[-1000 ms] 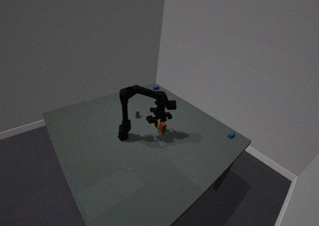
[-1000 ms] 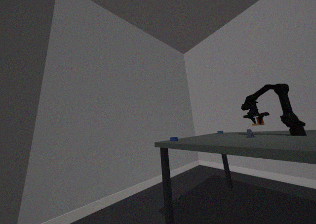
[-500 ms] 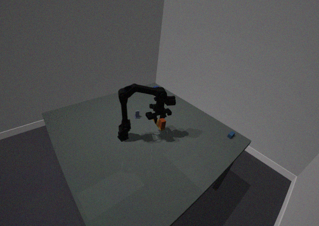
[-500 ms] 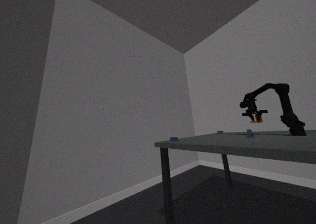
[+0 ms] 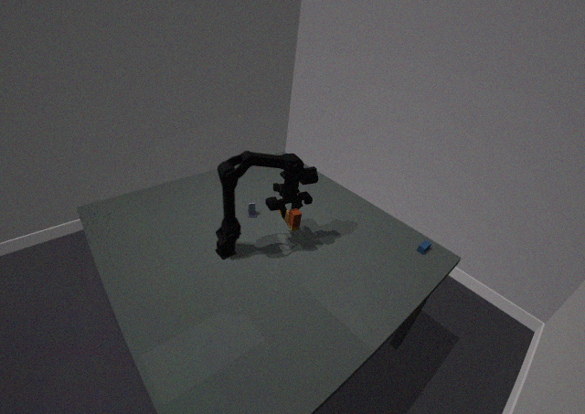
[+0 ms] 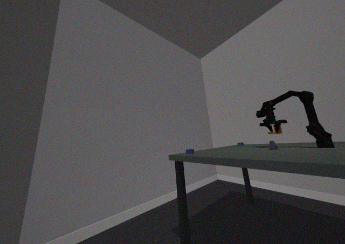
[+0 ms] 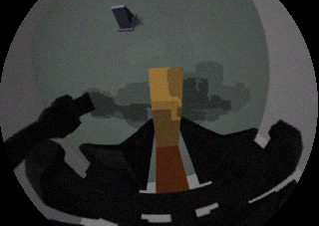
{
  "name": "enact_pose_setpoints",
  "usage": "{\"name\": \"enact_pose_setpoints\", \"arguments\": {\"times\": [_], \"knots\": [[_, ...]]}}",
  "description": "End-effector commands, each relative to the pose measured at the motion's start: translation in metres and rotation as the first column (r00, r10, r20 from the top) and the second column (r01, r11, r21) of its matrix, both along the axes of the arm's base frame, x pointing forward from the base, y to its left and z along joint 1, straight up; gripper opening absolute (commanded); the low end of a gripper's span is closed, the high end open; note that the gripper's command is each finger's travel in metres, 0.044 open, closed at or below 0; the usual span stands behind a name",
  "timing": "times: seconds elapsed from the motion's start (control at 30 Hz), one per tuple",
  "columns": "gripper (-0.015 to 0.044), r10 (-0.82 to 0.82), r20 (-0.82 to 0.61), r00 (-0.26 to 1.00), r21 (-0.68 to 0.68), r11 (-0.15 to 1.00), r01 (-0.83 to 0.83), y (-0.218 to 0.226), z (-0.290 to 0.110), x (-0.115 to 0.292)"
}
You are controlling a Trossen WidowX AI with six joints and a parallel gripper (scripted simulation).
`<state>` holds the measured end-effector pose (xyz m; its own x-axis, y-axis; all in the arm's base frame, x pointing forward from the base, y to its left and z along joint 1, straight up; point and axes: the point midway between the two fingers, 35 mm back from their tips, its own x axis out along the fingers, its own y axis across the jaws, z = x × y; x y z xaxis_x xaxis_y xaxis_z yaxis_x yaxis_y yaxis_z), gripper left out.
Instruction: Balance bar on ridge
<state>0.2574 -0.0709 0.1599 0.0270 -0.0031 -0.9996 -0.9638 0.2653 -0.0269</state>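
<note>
My gripper (image 5: pixel 289 211) (image 6: pixel 274 127) (image 7: pixel 166 120) is shut on the orange bar (image 5: pixel 294 218) (image 6: pixel 275 132) (image 7: pixel 165 116) and holds it in the air above the table (image 5: pixel 198 305) (image 6: pixel 250 155). The bar sticks out past the fingers in the wrist view. The ridge, a small grey wedge (image 5: pixel 252 209) (image 6: pixel 273 145) (image 7: pixel 124 17), stands on the table apart from the bar, to the left of the gripper in the top view and lower and nearer in the exterior view.
A small blue block (image 5: pixel 423 247) (image 6: pixel 190 151) lies near a table corner. Another blue block (image 6: pixel 240 143) lies at a far corner. The arm's base (image 5: pixel 226 247) (image 6: pixel 323 141) stands on the table.
</note>
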Motion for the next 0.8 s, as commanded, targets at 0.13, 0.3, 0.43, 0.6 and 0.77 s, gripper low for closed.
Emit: {"name": "enact_pose_setpoints", "arguments": {"times": [0.13, 0.3, 0.43, 0.6, 0.77], "knots": [[0.0000, -0.024, -0.001, 1.000, -0.001, 1.000, 0.024, 0.024, 0.001, 0.011], [0.0000, -0.036, 0.000, 0.999, 0.001, 0.999, 0.036, 0.041, 0.002, 0.017], [0.0000, -0.046, 0.000, 0.999, 0.003, 0.999, 0.046, 0.054, 0.002, 0.021], [0.0000, -0.059, 0.000, 0.998, 0.005, 0.998, 0.059, 0.072, 0.002, 0.024], [0.0000, -0.072, 0.000, 0.997, 0.007, 0.997, 0.072, 0.090, 0.002, 0.027]]}}
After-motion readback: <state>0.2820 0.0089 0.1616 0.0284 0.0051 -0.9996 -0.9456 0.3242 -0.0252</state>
